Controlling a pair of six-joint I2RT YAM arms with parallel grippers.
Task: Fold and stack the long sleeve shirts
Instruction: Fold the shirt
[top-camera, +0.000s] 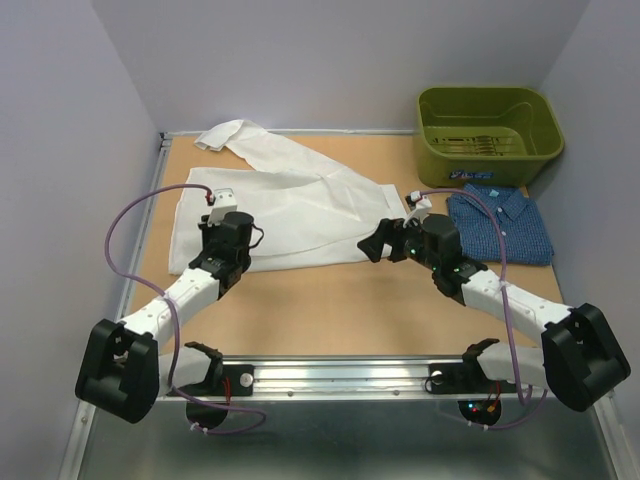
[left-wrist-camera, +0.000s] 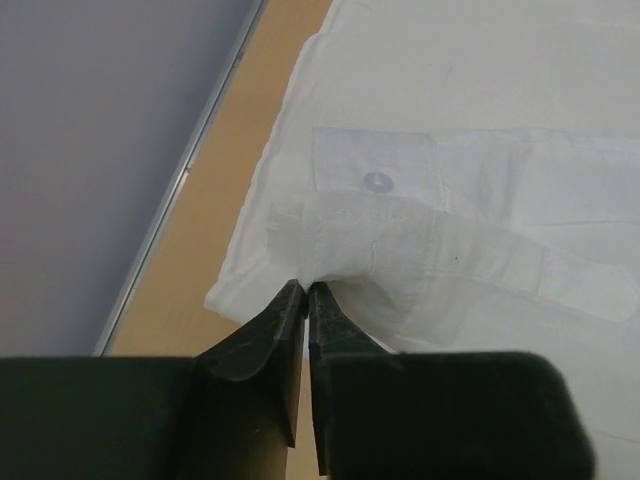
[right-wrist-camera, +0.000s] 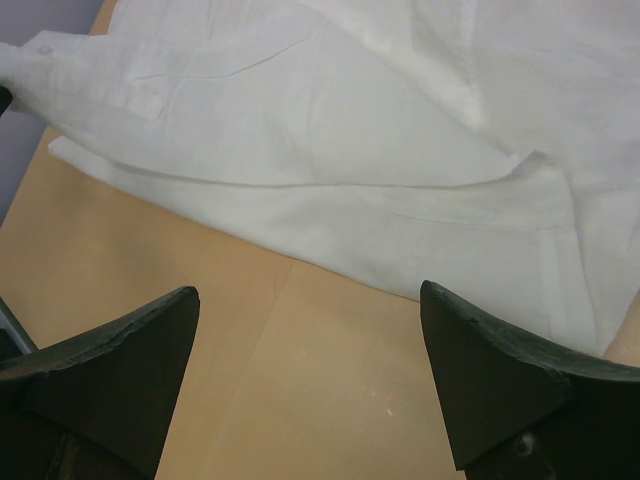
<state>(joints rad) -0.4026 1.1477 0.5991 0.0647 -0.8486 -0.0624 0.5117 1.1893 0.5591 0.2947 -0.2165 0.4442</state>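
The white long sleeve shirt (top-camera: 290, 205) lies spread on the wooden table, one sleeve reaching toward the back left corner. My left gripper (top-camera: 225, 222) is over its left side. In the left wrist view the left gripper (left-wrist-camera: 305, 288) has its jaws almost together, pinching a cuffed fold (left-wrist-camera: 400, 240) of the white shirt (left-wrist-camera: 480, 150). The dark blue checked shirt (top-camera: 500, 225) lies folded at the right. My right gripper (top-camera: 380, 240) hovers at the white shirt's near right edge. The right gripper (right-wrist-camera: 310, 300) is open over bare table, with the white shirt (right-wrist-camera: 350, 130) just beyond its fingertips.
An olive-green plastic bin (top-camera: 487, 125) stands at the back right, behind the blue shirt. A metal rail (top-camera: 300, 375) runs along the near table edge between the arm bases. Grey walls close in the left, back and right sides.
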